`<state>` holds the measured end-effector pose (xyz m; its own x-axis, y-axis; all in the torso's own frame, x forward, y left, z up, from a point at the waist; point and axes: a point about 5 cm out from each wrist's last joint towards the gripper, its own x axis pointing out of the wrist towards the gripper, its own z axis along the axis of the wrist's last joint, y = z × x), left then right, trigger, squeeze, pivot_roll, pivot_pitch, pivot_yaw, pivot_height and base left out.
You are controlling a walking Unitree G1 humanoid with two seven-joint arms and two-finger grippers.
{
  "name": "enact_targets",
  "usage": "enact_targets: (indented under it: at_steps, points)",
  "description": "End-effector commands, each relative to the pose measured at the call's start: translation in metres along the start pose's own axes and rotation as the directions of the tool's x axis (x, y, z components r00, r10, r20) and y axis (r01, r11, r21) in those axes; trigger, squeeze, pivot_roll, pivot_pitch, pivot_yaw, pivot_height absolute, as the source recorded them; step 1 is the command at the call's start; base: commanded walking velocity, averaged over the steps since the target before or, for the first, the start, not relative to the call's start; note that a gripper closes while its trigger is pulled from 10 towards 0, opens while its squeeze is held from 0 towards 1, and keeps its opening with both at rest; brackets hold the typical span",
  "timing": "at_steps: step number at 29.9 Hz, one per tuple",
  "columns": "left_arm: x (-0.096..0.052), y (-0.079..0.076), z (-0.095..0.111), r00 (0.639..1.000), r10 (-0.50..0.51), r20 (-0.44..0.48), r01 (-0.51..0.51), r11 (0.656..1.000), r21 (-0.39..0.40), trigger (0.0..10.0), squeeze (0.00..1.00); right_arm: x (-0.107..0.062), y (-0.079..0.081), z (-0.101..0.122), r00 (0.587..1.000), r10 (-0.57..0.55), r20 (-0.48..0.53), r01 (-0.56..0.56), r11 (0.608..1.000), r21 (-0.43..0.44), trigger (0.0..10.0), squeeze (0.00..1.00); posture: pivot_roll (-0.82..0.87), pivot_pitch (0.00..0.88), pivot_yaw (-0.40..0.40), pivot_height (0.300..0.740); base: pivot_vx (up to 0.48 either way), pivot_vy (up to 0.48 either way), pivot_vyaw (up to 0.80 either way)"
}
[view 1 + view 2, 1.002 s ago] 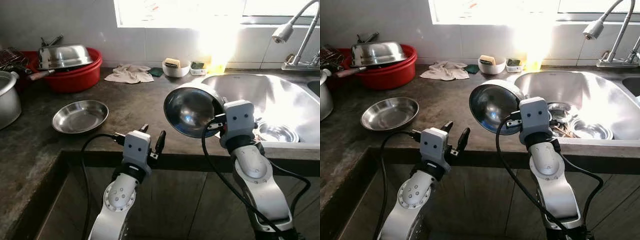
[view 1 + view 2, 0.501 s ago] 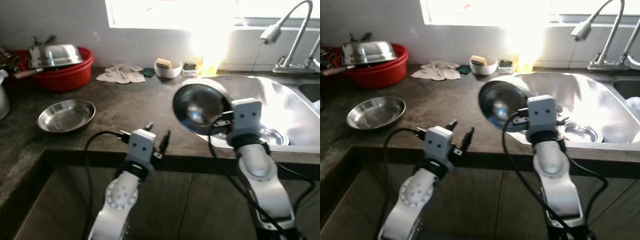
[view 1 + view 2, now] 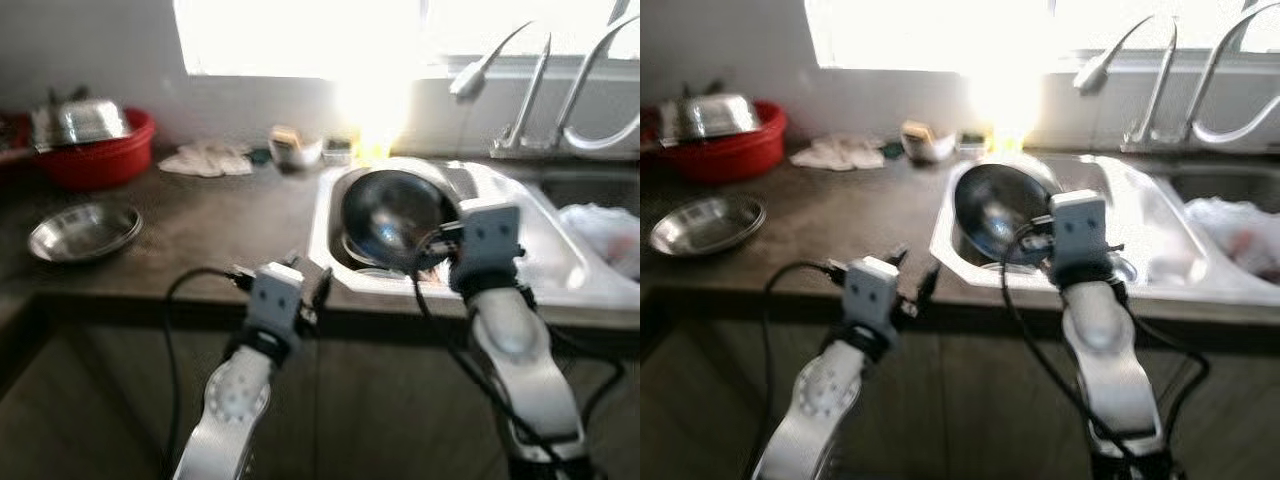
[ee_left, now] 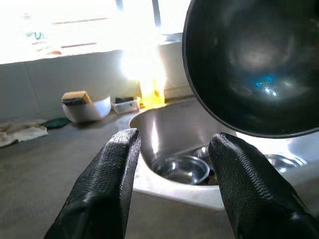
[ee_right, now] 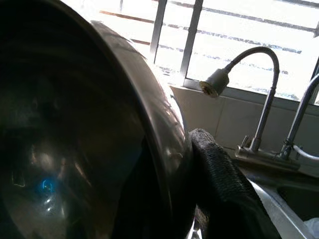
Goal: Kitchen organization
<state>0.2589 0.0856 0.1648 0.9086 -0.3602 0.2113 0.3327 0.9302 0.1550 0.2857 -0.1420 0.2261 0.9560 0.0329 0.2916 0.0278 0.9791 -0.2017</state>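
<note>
From the head, the steel sink [image 3: 330, 215] anchors everything: a faucet [image 3: 480, 70] arches behind it, a small white dish with a sponge [image 3: 293, 148] and a rag [image 3: 207, 160] sit on the dark counter [image 3: 215, 220] to its left, then a shallow steel plate [image 3: 83, 230] and a red basin [image 3: 95, 160] farther left. The right gripper [image 3: 437, 245] clamps the rim of a steel bowl [image 3: 392, 215], tilted on edge above the sink. The left gripper [image 3: 308, 283] hangs at the counter's front edge, empty.

The left wrist view has its fingers [image 4: 107, 179] spread apart on nothing, with small bowls [image 4: 180, 169] down in the sink.

The right wrist view shows one finger [image 5: 219, 174] pressed against the bowl's outer wall.
</note>
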Motion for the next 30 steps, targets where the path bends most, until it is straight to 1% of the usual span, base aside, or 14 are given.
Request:
enact_targets:
  at_steps: [1, 28, 29, 30]
  points:
    - [0.003, -0.005, 0.003, 1.000, -0.018, 0.010, 0.018, 1.000, -0.004, 10.0, 0.00, 0.001, -0.007, 0.004, 1.000, -0.028, 0.013, 0.028, 1.000, -0.013, 10.0, 0.00, 0.05, 0.000, -0.013, 0.740, 0.270, -0.394, 0.00]
    - [0.003, -0.004, 0.003, 1.000, -0.018, 0.010, 0.018, 1.000, -0.003, 10.0, 0.00, 0.001, -0.008, 0.004, 0.999, -0.029, 0.014, 0.029, 0.999, -0.013, 10.0, 0.00, 0.05, 0.000, -0.012, 0.740, 0.271, -0.393, 0.00]
    - [0.003, -0.004, 0.001, 1.000, -0.006, -0.001, 0.006, 1.000, -0.016, 10.0, 0.00, 0.020, -0.016, 0.012, 1.000, -0.005, 0.007, 0.005, 1.000, 0.002, 10.0, 0.00, 0.05, 0.000, -0.018, 0.740, 0.000, 0.000, 0.00]
    - [0.002, -0.003, -0.001, 1.000, 0.009, -0.013, -0.009, 0.999, -0.033, 10.0, 0.00, 0.049, -0.025, 0.021, 0.999, 0.031, -0.036, -0.030, 0.999, 0.030, 10.0, 0.00, 0.05, 0.000, -0.021, 0.740, 0.000, 0.000, 0.00]
